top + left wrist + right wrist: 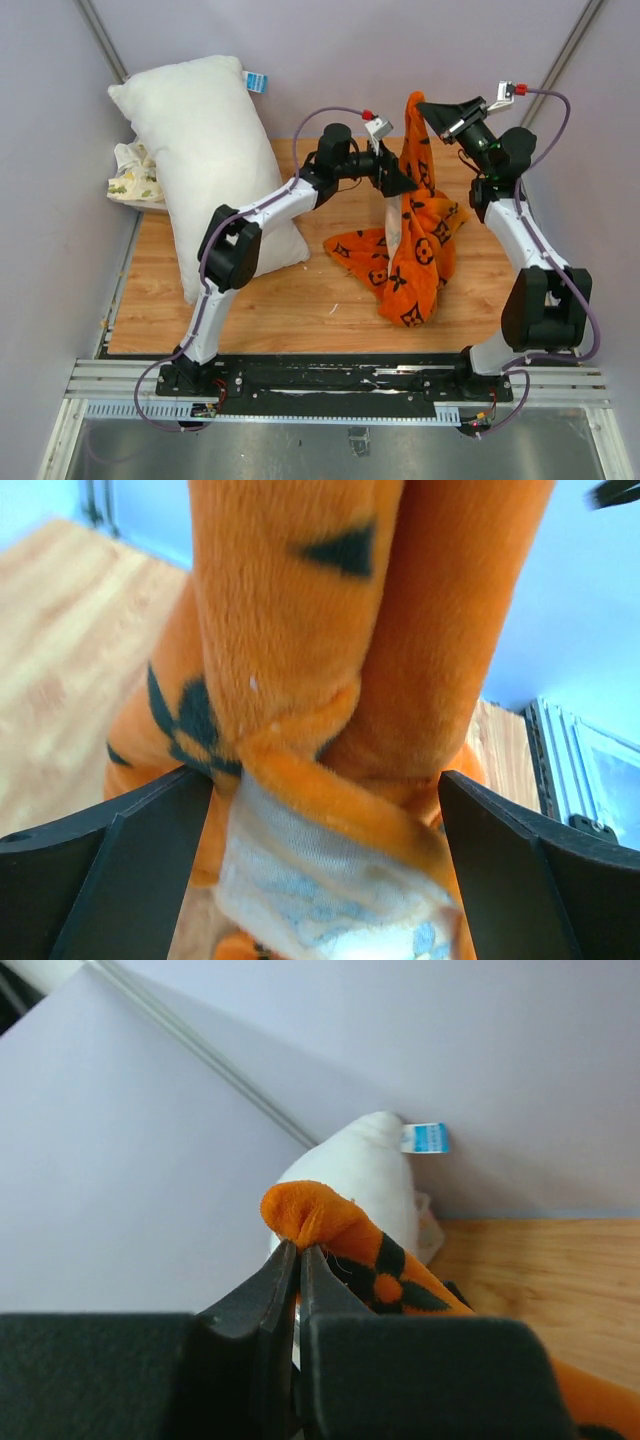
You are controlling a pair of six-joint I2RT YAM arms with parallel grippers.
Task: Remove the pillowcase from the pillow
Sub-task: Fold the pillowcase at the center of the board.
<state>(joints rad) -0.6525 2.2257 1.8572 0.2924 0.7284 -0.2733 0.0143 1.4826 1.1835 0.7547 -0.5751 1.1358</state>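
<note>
The orange pillowcase (415, 250) with black motifs hangs from my right gripper (425, 108) at the back and drapes into a heap on the wooden table. In the right wrist view my right gripper (298, 1247) is shut on a top fold of the pillowcase (335, 1222). My left gripper (402, 182) is open, its jaws standing wide on either side of the hanging pillowcase (290, 630), whose pale inner lining shows between them; the gripper (325, 870) does not pinch it. The bare white pillow (205, 160) leans at the back left, apart from the case, and also shows in the right wrist view (365, 1175).
A small white printed cloth (135, 177) lies behind the pillow's left side. A blue tag (255, 82) sticks out at the pillow's top corner. Walls close in the wooden table (300, 300) on three sides. A metal rail (330, 385) runs along the near edge.
</note>
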